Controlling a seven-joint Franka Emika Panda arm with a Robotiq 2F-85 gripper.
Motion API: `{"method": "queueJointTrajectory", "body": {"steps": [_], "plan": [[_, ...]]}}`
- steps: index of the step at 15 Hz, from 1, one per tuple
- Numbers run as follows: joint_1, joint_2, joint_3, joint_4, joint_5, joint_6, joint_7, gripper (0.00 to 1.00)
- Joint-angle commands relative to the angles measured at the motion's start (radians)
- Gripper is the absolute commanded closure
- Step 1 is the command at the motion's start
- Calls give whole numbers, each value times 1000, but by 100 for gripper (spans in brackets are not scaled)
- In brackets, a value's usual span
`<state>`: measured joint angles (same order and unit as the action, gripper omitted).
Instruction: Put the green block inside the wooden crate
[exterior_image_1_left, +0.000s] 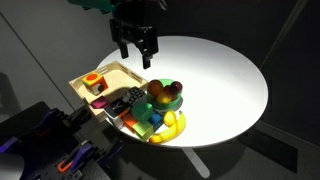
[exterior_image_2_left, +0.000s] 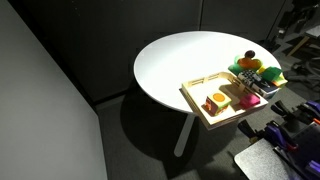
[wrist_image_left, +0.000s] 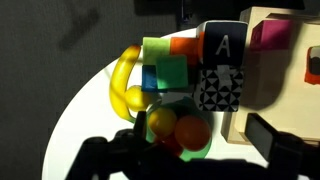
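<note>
The green block (wrist_image_left: 171, 72) lies in a cluster of toy blocks beside the yellow banana (wrist_image_left: 124, 82), touching a blue block (wrist_image_left: 150, 80) and an orange one (wrist_image_left: 184, 45). It also shows in an exterior view (exterior_image_1_left: 152, 114). The wooden crate (wrist_image_left: 285, 75) stands to the right of the cluster, with a pink block (wrist_image_left: 270, 34) inside; both exterior views show the crate (exterior_image_1_left: 112, 66) (exterior_image_2_left: 200, 108). My gripper (exterior_image_1_left: 137, 55) hangs open and empty above the table, over the bowl. In the wrist view its dark fingers (wrist_image_left: 185, 150) frame the bowl.
A green bowl of round fruit (wrist_image_left: 176, 126) (exterior_image_1_left: 166, 95) sits directly below my gripper. A black letter block (wrist_image_left: 222, 44) and a black-and-white patterned block (wrist_image_left: 218, 88) lie between the green block and the crate. All stand near the edge of the round white table (exterior_image_1_left: 230, 80).
</note>
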<state>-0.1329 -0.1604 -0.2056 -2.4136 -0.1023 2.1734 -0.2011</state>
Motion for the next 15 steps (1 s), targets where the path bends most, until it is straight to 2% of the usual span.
{"method": "queueJointTrajectory", "body": {"steps": [1, 3, 8, 11, 15], "plan": [[-10, 0, 10, 2, 2, -2, -1, 0], [-10, 0, 10, 3, 2, -2, -1, 0], [-20, 94, -3, 35, 13, -2, -27, 0], [-29, 147, -2, 31, 9, 34, -42, 0], [-39, 212, 3, -5, -1, 146, -69, 0]]}}
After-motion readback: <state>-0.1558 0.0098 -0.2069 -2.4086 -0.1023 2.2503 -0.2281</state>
